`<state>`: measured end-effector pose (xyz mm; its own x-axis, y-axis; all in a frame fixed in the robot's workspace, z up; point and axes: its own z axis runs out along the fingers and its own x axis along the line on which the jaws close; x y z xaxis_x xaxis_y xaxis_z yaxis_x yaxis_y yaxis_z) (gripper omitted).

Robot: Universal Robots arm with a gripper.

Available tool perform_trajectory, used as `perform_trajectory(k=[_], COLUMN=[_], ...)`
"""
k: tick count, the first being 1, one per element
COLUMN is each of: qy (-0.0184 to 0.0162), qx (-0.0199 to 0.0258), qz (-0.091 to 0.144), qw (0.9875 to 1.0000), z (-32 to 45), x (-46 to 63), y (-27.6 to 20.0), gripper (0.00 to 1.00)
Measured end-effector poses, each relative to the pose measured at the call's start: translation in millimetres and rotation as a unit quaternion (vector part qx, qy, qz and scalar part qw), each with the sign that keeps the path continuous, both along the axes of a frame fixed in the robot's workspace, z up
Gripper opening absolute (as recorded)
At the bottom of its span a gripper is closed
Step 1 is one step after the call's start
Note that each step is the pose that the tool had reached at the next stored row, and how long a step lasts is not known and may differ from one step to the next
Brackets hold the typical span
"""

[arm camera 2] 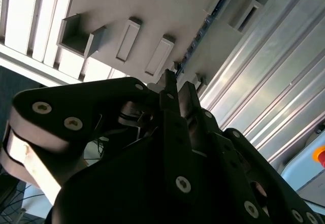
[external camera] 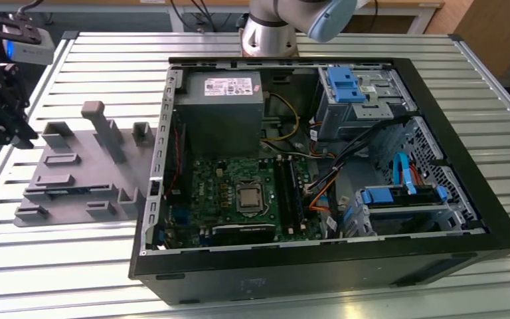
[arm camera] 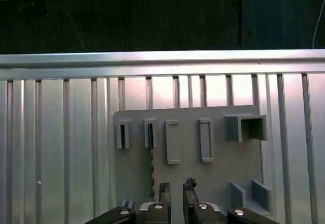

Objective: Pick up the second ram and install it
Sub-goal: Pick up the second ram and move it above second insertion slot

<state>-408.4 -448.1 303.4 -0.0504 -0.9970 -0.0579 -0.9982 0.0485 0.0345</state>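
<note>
The second ram (arm camera: 152, 169) stands on edge in a slot of the grey holder (arm camera: 218, 158), showing as a thin dark strip. The same strip runs along the holder (arm camera 2: 101, 5) as the ram (arm camera 2: 195, 43) in the second wrist view. My black gripper (arm camera: 176, 187) hovers above the holder, a little to one side of the ram's line and clear of it. Its fingers (arm camera 2: 170, 89) sit close together with nothing between them. In the exterior view the gripper (external camera: 16, 133) hangs at the far left, over the table's edge beside the holder (external camera: 78, 166).
An open black computer case (external camera: 326, 266) lies on the slatted metal table (external camera: 60, 266), with the green motherboard (external camera: 224, 179) and its long black slots (external camera: 289, 189) inside. The arm's base (external camera: 268, 33) stands behind the case. Several upright blocks rise from the holder.
</note>
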Motion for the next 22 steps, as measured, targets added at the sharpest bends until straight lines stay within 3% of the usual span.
perform_trajectory(k=[9, 22], qy=[0.0000, 0.0000], qx=[-0.0021, -0.0022], qz=[-0.008, -0.008], qw=[1.0000, 1.0000], z=[-15.9, -39.5], x=[0.1, 0.0], y=[-2.3, -13.6], gripper=[0.24, 0.24])
